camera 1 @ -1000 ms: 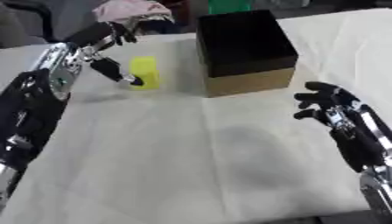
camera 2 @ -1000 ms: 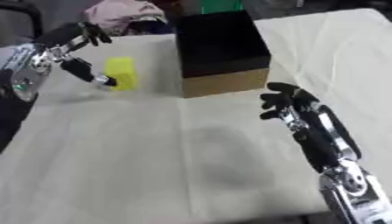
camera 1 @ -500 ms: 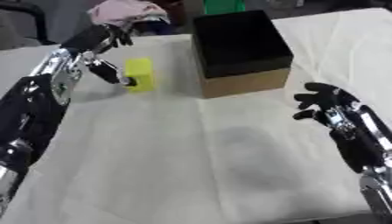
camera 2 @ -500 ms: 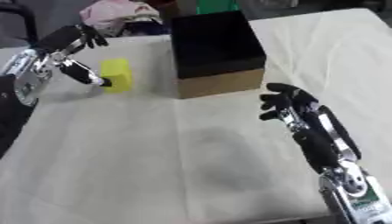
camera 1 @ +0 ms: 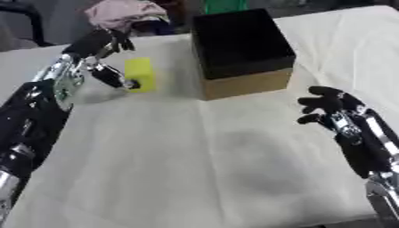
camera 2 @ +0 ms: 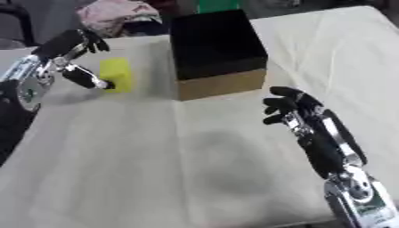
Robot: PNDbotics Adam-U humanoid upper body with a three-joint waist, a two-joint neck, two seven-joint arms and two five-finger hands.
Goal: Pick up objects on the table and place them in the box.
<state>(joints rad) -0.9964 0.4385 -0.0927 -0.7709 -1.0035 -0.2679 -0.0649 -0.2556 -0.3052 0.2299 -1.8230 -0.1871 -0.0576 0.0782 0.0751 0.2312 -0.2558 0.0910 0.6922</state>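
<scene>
Left hand sits at the yellow block, thumb tip touching its near-left side, fingers arched up over the far side but apart from it, so hand spread, not clamped yet. Looks like it's framing the block for a pinch: thumb one side, fingers to drop on the other. Block stands upright on the table, just left of the box, w/ a small gap between.

Box is black inside w/ tan cardboard showing at the front wall, open top, nothing visible in it. Being next to the block means a short lift-and-carry to the right, prob why the left arm takes this one.

Right hand hovers low over the table near the box's front-right corner, fingers relaxed and apart, holding nothing; idle, out of the carry path.

Pink cloth lies at the far edge behind the left hand, not touched.
</scene>
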